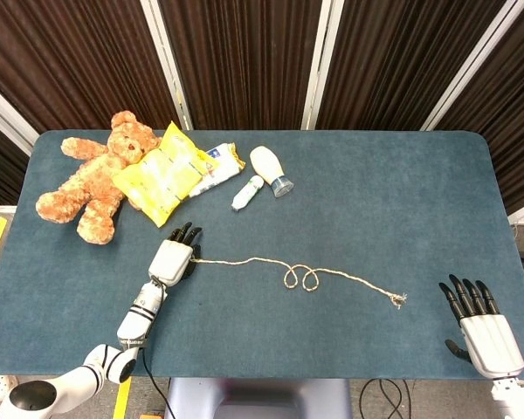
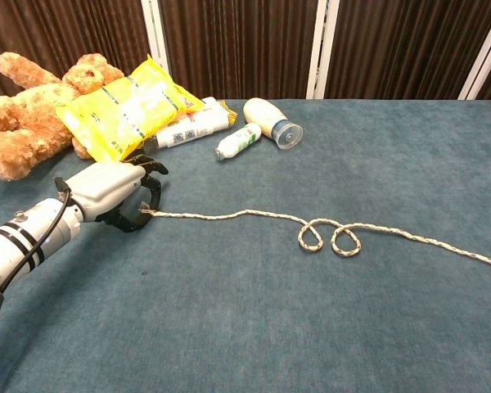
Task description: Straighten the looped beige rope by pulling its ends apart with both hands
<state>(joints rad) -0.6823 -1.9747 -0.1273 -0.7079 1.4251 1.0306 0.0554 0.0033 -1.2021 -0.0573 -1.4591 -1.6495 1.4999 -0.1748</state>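
The beige rope (image 1: 244, 261) (image 2: 229, 215) lies across the middle of the blue table with two small loops (image 1: 300, 279) (image 2: 329, 238) near its middle. My left hand (image 1: 173, 256) (image 2: 114, 195) is at the rope's left end (image 2: 145, 214). Its thumb and a finger curl together there and seem to pinch the tip. The frayed right end (image 1: 396, 300) lies free on the cloth. My right hand (image 1: 482, 326) hovers at the near right corner with its fingers spread, holding nothing, well right of that end. The chest view does not show it.
At the back left lie a brown teddy bear (image 1: 92, 179) (image 2: 24, 115), a yellow snack bag (image 1: 162, 171) (image 2: 127, 102), a packet (image 1: 220, 165), a small bottle (image 1: 246, 192) (image 2: 237, 141) and a white bottle (image 1: 270, 169) (image 2: 270, 121). The table's near edge (image 1: 332, 377) runs just below my right hand.
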